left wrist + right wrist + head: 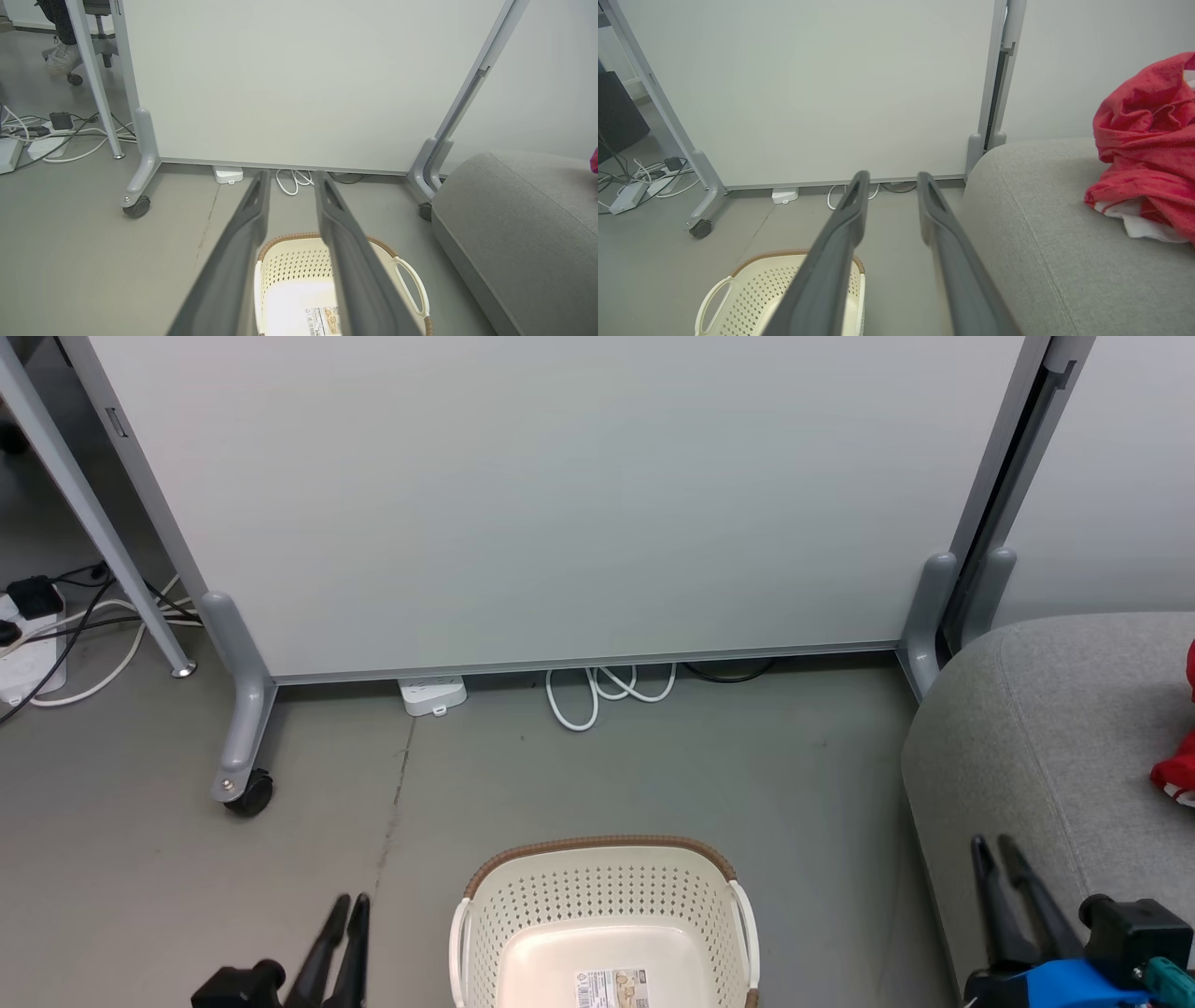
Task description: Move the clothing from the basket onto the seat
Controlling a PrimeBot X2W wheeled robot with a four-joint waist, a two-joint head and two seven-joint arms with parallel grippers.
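The basket [597, 846] between the left tool [352, 901] and right tool [991, 843] looks empty; the clothing [1143, 135] lies on the seat [1041, 224], right of the right tool. Both tools are narrowly parted, holding nothing; the task seems done.

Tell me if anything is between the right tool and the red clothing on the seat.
Nothing visible does. Only bare seat lies between the right tool and the clothing heaped on it.
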